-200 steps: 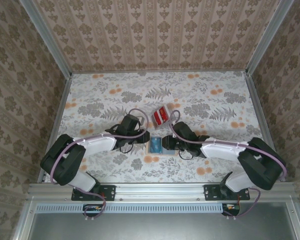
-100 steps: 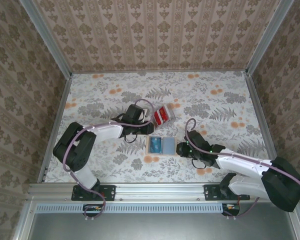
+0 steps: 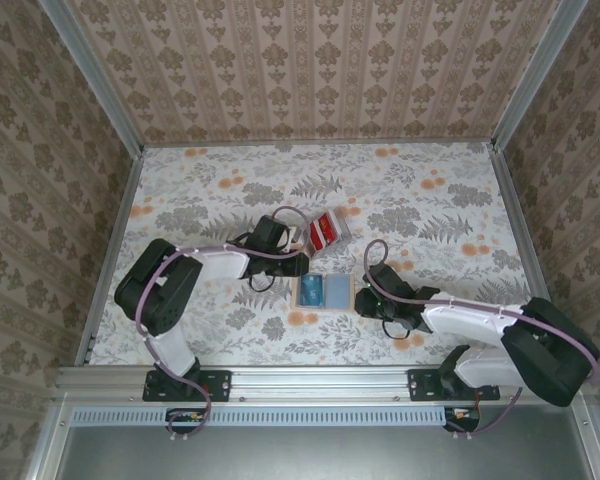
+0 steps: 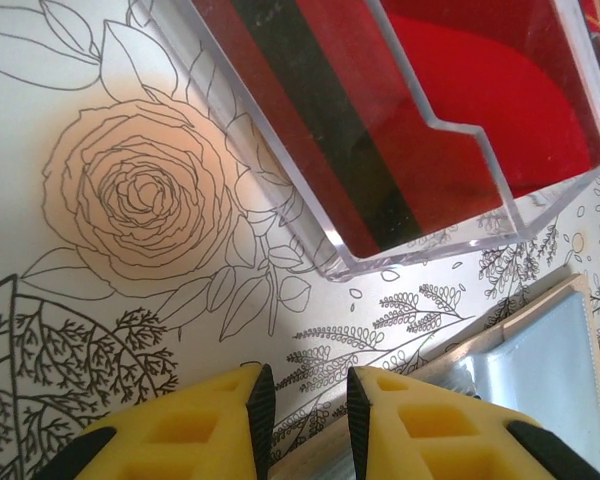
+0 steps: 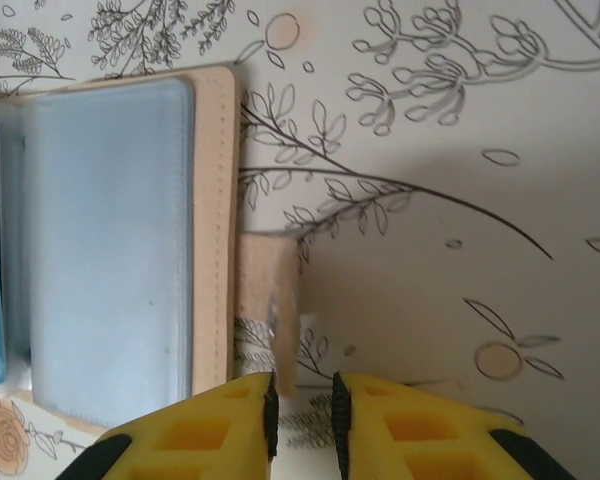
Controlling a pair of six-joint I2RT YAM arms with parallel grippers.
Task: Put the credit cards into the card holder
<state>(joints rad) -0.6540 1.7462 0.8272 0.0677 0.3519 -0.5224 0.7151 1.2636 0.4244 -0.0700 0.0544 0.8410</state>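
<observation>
Holder first: the card holder is lying open and flat, bluish inside facing up, its long axis running left to right. At its right edge the right gripper is sitting low, fingers narrowly parted at the holder's tan strap tab; whether it is pinching the tab I cannot tell. By the holder's far left corner the left gripper is hovering, slightly parted and grasping nothing. Just beyond the holder's far edge the credit cards are resting in a clear case, straight ahead of the left fingers, making the left arm the nearer one
</observation>
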